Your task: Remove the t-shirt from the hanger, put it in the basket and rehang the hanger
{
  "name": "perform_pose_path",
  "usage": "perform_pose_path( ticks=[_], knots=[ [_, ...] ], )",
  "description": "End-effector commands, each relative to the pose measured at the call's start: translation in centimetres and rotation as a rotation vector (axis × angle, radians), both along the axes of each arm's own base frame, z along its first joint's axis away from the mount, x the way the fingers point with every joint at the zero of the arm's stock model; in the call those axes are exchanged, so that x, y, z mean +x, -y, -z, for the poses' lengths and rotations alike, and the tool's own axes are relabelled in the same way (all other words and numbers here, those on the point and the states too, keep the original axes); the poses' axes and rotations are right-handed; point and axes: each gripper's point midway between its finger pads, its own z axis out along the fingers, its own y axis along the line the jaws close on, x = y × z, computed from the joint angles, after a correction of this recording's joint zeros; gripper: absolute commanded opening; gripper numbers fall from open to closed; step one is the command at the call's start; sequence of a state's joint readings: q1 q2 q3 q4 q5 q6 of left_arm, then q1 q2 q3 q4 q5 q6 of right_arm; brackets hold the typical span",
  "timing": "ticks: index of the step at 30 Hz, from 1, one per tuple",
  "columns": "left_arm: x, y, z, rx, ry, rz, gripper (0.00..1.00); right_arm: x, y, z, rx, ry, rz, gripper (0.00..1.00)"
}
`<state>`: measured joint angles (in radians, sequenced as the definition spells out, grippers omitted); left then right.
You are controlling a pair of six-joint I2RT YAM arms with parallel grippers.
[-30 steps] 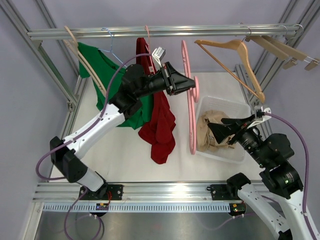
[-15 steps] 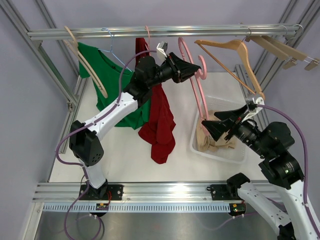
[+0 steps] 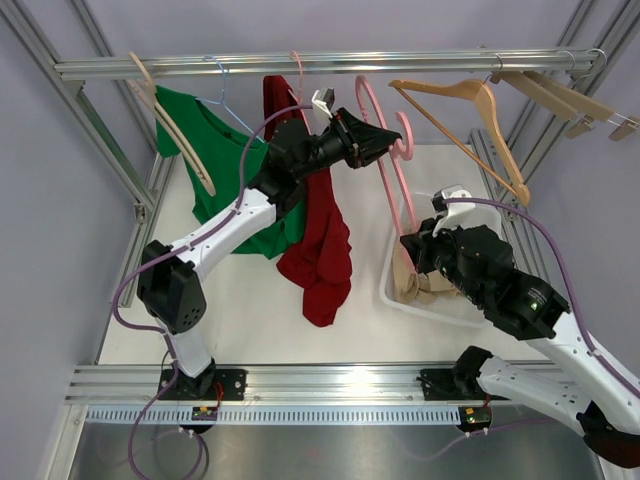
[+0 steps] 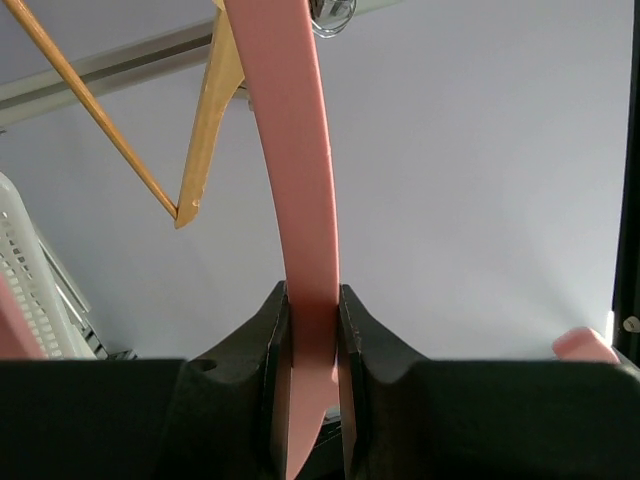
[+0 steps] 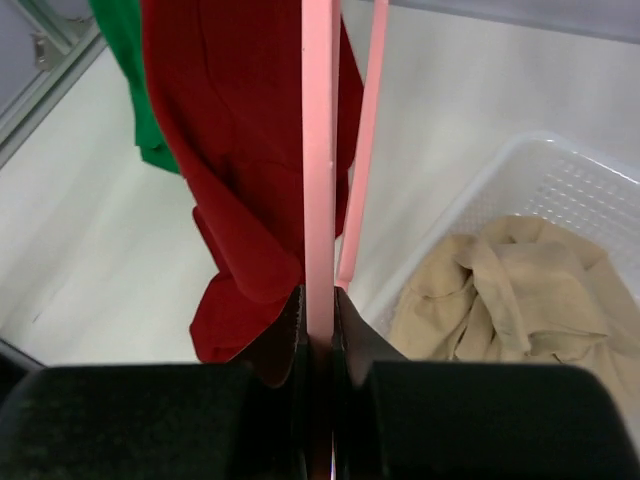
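Observation:
A bare pink hanger (image 3: 385,170) hangs tilted below the rail, right of a red t-shirt (image 3: 320,235). My left gripper (image 3: 392,140) is shut on the pink hanger (image 4: 295,150) near its top, the bar pinched between both fingers. At the basket's left edge, my right gripper (image 3: 408,245) is shut on the hanger's lower bar (image 5: 318,150). A tan t-shirt (image 3: 425,285) lies crumpled in the white basket (image 3: 480,305); the right wrist view shows it (image 5: 520,290) apart from the hanger. The red t-shirt (image 5: 240,130) hangs just behind the bar.
A green t-shirt (image 3: 215,150) hangs on a blue hanger at the left of the metal rail (image 3: 180,68). Bare wooden hangers (image 3: 465,100) hang at the right, with more at the far right end (image 3: 575,95). Frame posts stand on both sides.
My right gripper swung left from above the basket to the pink hanger's lower bar and shut on it. The left gripper moved the hanger at about the same height, still gripping it.

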<state>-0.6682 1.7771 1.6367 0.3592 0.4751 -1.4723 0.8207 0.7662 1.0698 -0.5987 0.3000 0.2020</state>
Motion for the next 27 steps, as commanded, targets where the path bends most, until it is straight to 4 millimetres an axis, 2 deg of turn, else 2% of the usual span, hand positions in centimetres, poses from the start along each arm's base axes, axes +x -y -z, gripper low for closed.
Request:
perform_pose_path(
  ticks=[1,2,4,5,6,7,8,9,11,12,13,14,16,18,19,21,22,23,24,25,26,27],
  knots=[
    [-2.4,-1.1,-3.3,-0.064,0.08,0.046,0.05,0.5,2.0,-3.2,0.039,0.072,0.133,0.01],
    [-3.1,-1.4,-2.9,-0.054,0.09,0.055,0.23,0.2,2.5,-3.3,0.032,0.058,0.146,0.0],
    [-4.0,-1.9,-2.6,-0.039,0.101,0.057,0.43,-0.1,3.0,-3.1,0.029,0.039,0.158,0.0],
    [-4.3,-2.0,-1.5,-0.002,0.107,0.053,0.52,-0.4,3.3,-2.8,0.029,0.021,0.165,0.0],
    [-5.6,-2.7,-2.5,0.004,0.14,0.05,0.65,-0.4,3.6,-2.7,0.029,0.015,0.178,0.0],
    [-5.8,-2.9,-1.5,0.057,0.148,0.034,0.71,-0.4,3.6,-2.1,0.022,-0.005,0.184,0.0],
    [-6.2,-3.3,-1.4,0.078,0.157,0.024,0.75,-0.4,3.5,-1.8,0.015,-0.013,0.185,0.0],
    [-7.1,-4.1,-2.4,0.083,0.186,0.009,0.82,-0.3,3.4,-1.6,0.01,-0.021,0.188,0.0],
    [-7.8,-4.8,-1.7,0.132,0.206,-0.007,0.86,0.1,2.7,-1.2,-0.006,-0.036,0.183,0.0],
    [-8.5,-5.0,-1.9,0.136,0.222,-0.004,0.88,0.2,2.5,-1.2,-0.01,-0.041,0.174,0.0],
    [-9.8,-5.8,-3.0,0.128,0.254,-0.005,0.9,0.5,2.1,-1.1,-0.025,-0.047,0.167,0.0],
    [-10.6,-5.9,-2.4,0.168,0.275,0.002,0.95,0.6,1.7,-1.8,-0.016,-0.037,0.153,0.0],
    [-12.8,-7.0,-2.7,0.22,0.36,-0.007,0.99,1.4,1.2,-2.8,-0.034,-0.022,0.156,0.0],
    [-14.6,-7.3,-2.5,0.278,0.411,-0.026,0.99,2.0,0.8,-3.5,-0.053,-0.01,0.154,0.0],
    [-16.0,-8.5,-2.5,0.325,0.48,-0.041,0.99,2.5,0.3,-4.3,-0.05,-0.004,0.152,0.0],
    [-17.3,-9.5,-2.1,0.375,0.53,-0.089,0.99,3.3,0.0,-4.9,-0.055,0.004,0.153,0.0],
    [-17.6,-10.3,0.0,0.464,0.561,-0.102,0.99,4.0,-0.4,-5.1,-0.058,-0.002,0.156,0.0],
    [-18.5,-11.9,-0.5,0.473,0.593,-0.141,0.99,4.8,-0.3,-5.1,-0.05,-0.013,0.156,0.0],
    [-18.5,-12.8,0.2,0.517,0.599,-0.199,0.99,5.3,-0.3,-5.2,-0.05,-0.016,0.152,0.0],
    [-18.6,-13.5,2.9,0.604,0.607,-0.2,0.99,6.0,-0.6,-5.3,-0.042,-0.023,0.142,0.0],
    [-19.6,-15.0,2.8,0.606,0.629,-0.226,0.99,6.9,0.1,-5.5,-0.043,-0.021,0.171,0.0],
    [-19.2,-16.1,3.7,0.652,0.622,-0.274,0.99,7.6,-0.1,-5.2,-0.057,-0.029,0.172,0.0]
  ],
)
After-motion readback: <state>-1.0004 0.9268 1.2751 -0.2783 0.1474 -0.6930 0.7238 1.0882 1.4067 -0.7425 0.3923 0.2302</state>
